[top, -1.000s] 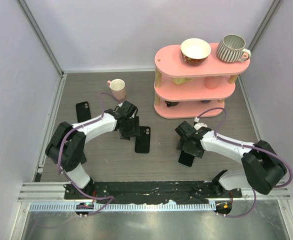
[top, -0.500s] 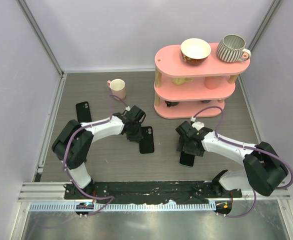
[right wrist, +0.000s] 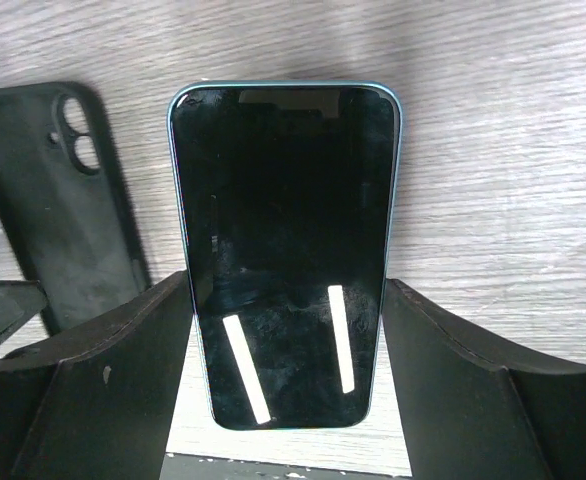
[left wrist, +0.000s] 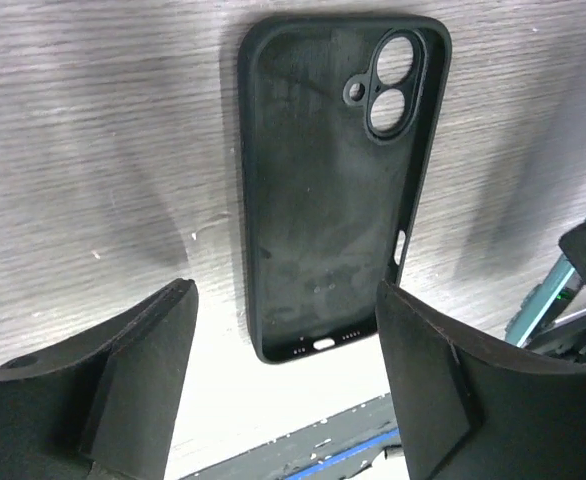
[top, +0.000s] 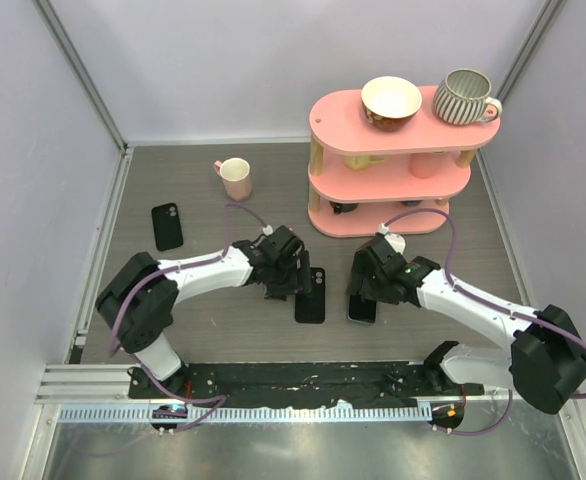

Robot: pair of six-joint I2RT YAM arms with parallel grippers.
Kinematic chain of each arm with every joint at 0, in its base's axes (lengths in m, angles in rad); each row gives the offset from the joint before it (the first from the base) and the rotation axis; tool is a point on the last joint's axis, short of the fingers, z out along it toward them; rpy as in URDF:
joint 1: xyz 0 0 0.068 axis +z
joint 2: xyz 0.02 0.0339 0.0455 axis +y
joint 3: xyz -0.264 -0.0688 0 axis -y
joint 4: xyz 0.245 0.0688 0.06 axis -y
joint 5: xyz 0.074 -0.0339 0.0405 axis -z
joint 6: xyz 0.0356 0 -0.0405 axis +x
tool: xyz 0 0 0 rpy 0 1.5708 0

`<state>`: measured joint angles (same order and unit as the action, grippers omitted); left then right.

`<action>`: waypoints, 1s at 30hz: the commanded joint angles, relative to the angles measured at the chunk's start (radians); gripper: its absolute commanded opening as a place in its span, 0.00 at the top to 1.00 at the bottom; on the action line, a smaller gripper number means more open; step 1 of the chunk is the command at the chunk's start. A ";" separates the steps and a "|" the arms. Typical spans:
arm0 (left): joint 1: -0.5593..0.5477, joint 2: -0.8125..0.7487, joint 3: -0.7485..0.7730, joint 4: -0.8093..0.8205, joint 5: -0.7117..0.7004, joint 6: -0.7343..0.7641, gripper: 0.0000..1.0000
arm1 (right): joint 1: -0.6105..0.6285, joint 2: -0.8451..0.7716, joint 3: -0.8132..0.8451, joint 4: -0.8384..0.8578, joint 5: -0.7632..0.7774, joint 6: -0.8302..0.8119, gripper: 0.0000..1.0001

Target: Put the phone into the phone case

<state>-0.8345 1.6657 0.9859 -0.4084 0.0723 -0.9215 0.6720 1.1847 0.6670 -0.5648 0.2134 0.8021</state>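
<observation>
The phone case (left wrist: 338,180) lies flat on the table with its hollow side up and its camera holes at the far end. My left gripper (left wrist: 283,380) is open around its near end, and table shows between the left finger and the case. In the top view the case (top: 311,295) lies right of the left gripper (top: 291,280). The phone (right wrist: 285,230), a glossy black slab with its screen up, sits between the right gripper's (right wrist: 286,290) fingers, which press on its long edges. Case and phone (top: 362,305) lie side by side, a small gap apart.
A pink three-tier shelf (top: 388,180) stands at the back right, with a bowl (top: 391,102) and a striped mug (top: 465,97) on top. On the table at the back left are a pink cup (top: 236,178) and another black phone-shaped shell (top: 167,226).
The left gripper slid the case right and nearer, then opened off it. The right gripper moved left with the phone, so phone and case are now close together.
</observation>
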 commanded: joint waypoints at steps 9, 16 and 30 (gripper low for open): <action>0.288 -0.326 -0.164 0.082 0.236 -0.004 0.23 | 0.135 0.098 0.126 0.269 -0.062 0.045 0.70; 0.492 -0.379 -0.006 -0.207 0.198 0.262 0.00 | 0.208 0.228 0.198 0.293 0.001 0.095 0.70; 0.515 -0.438 -0.018 -0.256 0.112 0.388 0.00 | 0.261 0.377 0.287 0.266 0.124 0.155 0.68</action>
<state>-0.3256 1.2709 0.9688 -0.6559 0.2008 -0.5705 0.9199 1.5585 0.9024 -0.3267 0.2626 0.9306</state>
